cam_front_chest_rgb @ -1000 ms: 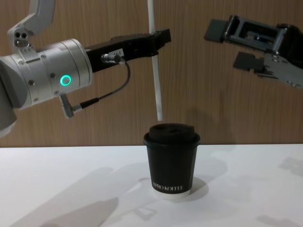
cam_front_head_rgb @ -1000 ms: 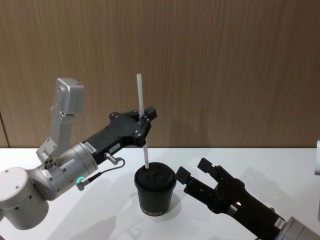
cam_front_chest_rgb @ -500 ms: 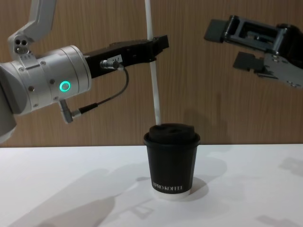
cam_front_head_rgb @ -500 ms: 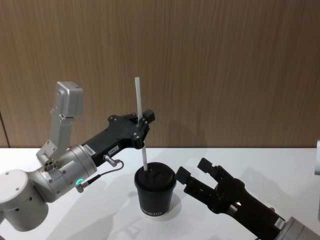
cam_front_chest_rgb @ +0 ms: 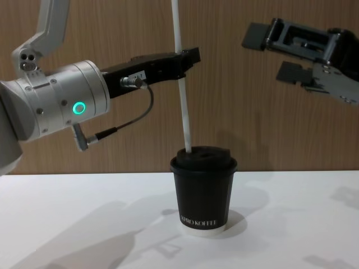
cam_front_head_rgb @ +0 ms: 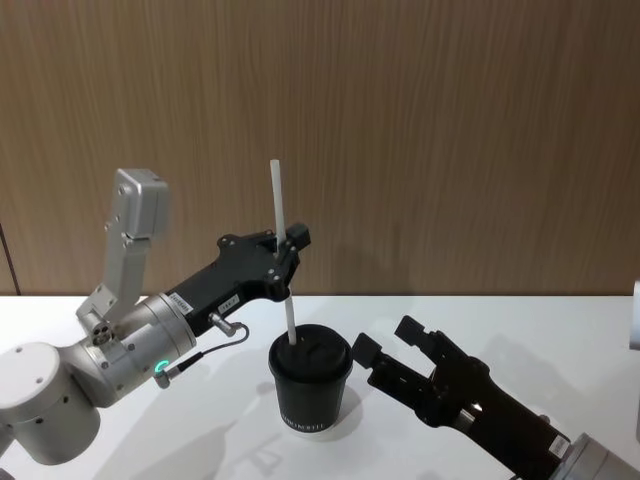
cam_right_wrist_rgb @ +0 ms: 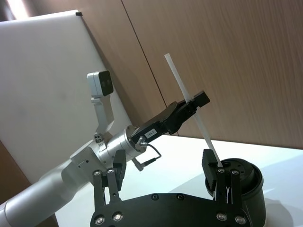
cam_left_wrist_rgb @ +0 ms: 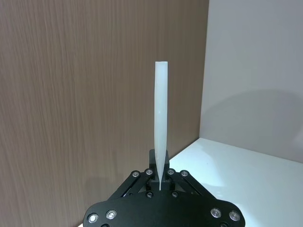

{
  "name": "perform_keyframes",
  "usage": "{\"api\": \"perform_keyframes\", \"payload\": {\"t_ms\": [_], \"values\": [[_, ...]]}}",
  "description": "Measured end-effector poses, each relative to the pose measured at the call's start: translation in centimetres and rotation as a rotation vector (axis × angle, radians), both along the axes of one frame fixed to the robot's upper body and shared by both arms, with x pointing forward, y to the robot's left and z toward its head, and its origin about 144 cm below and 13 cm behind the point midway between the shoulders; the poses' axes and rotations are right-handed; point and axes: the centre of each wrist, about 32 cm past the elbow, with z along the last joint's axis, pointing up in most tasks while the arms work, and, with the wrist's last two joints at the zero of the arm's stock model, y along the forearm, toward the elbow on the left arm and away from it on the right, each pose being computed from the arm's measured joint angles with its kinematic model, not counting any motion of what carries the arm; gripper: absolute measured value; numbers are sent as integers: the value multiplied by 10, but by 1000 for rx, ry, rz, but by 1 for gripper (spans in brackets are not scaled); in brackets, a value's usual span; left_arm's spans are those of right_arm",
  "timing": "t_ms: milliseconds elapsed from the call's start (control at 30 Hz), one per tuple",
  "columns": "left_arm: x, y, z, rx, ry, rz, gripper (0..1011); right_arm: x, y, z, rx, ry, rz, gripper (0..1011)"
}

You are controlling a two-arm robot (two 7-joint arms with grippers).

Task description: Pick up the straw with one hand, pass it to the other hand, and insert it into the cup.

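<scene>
The white straw stands nearly upright, held at about mid-length by my left gripper, which is shut on it. Its lower tip meets the left part of the domed lid of the black cup. Seen from the chest, the straw runs from the top edge down to the lid of the cup, with the left gripper above the cup. My right gripper hangs open just right of the cup, holding nothing. In the right wrist view the cup is partly behind its right-hand finger.
The cup stands on a white table in front of a brown wood-grain wall. A grey cable loops under the left wrist. The open right gripper sits high at the right of the chest view.
My left gripper has come down with the straw, bringing its lower tip from just above the lid onto the lid. The right arm has not moved.
</scene>
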Motion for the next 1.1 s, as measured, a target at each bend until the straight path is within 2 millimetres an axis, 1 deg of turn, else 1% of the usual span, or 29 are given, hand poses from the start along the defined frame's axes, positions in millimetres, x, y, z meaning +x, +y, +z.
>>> {"api": "perform_keyframes", "payload": {"t_ms": [1100], "values": [[6, -2, -3, 3, 9, 2, 3, 0, 0, 0, 0, 0, 0, 1001]]}}
